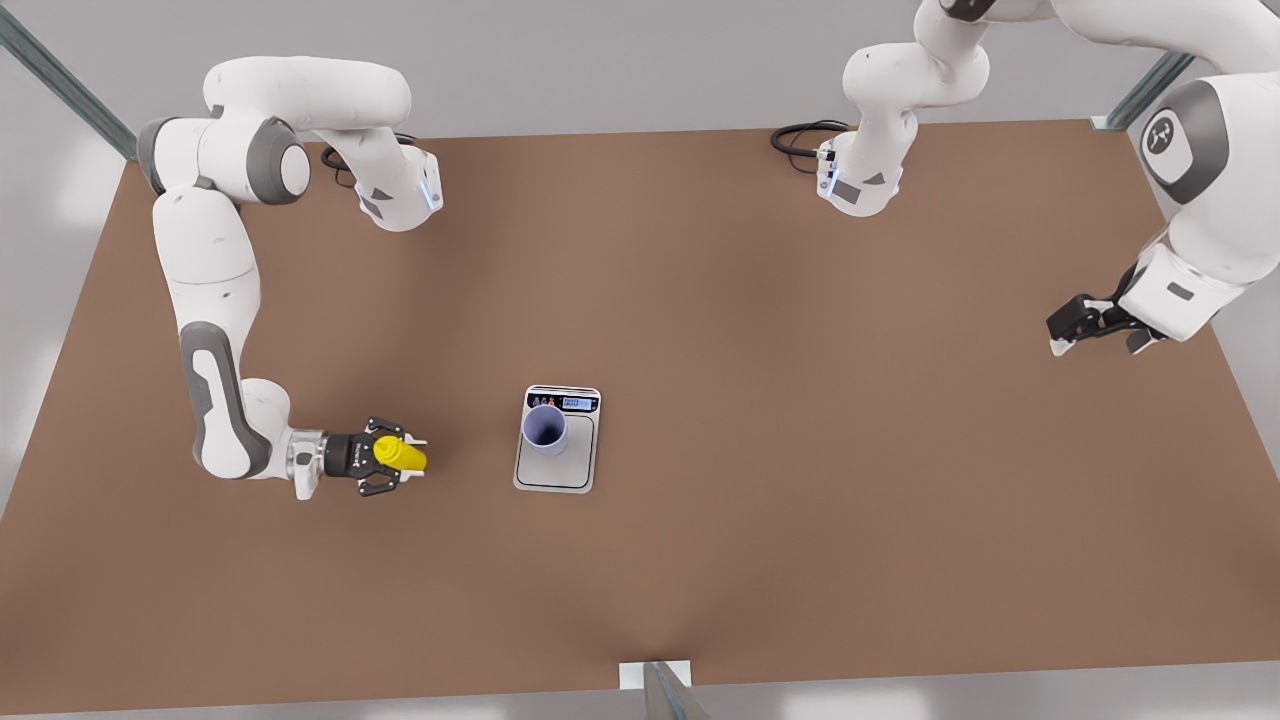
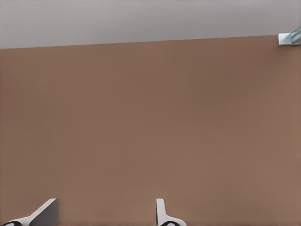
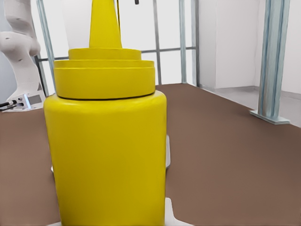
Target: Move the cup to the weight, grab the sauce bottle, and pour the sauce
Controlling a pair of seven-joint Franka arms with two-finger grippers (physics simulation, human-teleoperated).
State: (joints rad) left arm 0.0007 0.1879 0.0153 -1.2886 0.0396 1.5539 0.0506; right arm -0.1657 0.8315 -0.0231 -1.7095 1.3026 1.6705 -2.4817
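Your sauce bottle [image 3: 107, 141] stands upright, nozzle up, grasped by the right gripper [image 1: 398, 456] lower left; left gripper [image 1: 1075, 330], fingers released, waits far right.

Bright yellow sauce bottle [image 1: 401, 455]; plain lavender-blue cup [image 1: 545, 429]; silver weight [image 1: 557, 440] with dark display strip; brown counter [image 1: 800, 450]; white-and-grey arms.

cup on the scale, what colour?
Lavender-blue, plain. The cup stands on the weight, clearest in the front view.

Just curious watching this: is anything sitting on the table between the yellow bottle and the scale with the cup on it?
No. In the front view, only bare brown table separates the bottle from the scale.
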